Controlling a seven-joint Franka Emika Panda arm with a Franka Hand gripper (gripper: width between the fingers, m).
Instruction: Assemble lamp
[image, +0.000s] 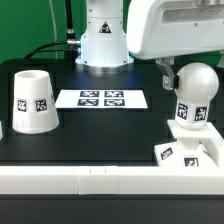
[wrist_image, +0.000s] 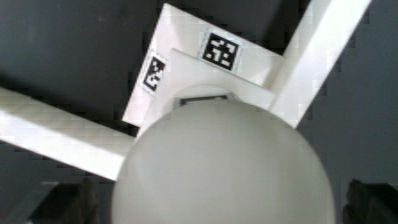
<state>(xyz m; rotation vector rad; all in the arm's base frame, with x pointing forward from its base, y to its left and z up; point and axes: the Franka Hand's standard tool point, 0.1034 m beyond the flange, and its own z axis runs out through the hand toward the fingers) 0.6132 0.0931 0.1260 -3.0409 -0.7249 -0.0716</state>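
**Lamp parts**

1. Bulb (image: 196, 88): white, round-headed. It stands upright at the exterior view's right. Its neck carries a square tag and sits on top of the base. In the wrist view the bulb (wrist_image: 214, 160) is seen from above its head and fills the middle as a large pale rounded mass.
2. Base (image: 182, 152): white, square, stepped. It lies in the lower right of the exterior view with tags on its upper faces, close against the white rail (image: 90, 180). In the wrist view the base (wrist_image: 192, 62) shows two tags and sits in the corner where two lengths of rail (wrist_image: 54, 128) meet.
3. Shade (image: 34, 100): white tapered cup. It stands wide end down on the worktop at the exterior view's left, with two tags facing the camera. It is well apart from the bulb and base.

**Robot**

4. Claw (wrist_image: 210, 206): placed over the bulb's head. In the wrist view, dark blurred fingers (wrist_image: 50, 205) show on either side of the bulb. I cannot tell whether they press the bulb or stand clear of it.
5. Arm housing (image: 180, 28): white, in the upper right of the exterior view, above the bulb.
6. Arm pedestal (image: 104, 40): white, at top centre of the exterior view.

**Surroundings**

7. Marker board (image: 100, 99): flat, white, with four tags. It lies mid-frame in the exterior view, between the shade and the bulb.
8. Worktop (image: 110, 135): black. The rail borders it along the lower edge of the exterior view.
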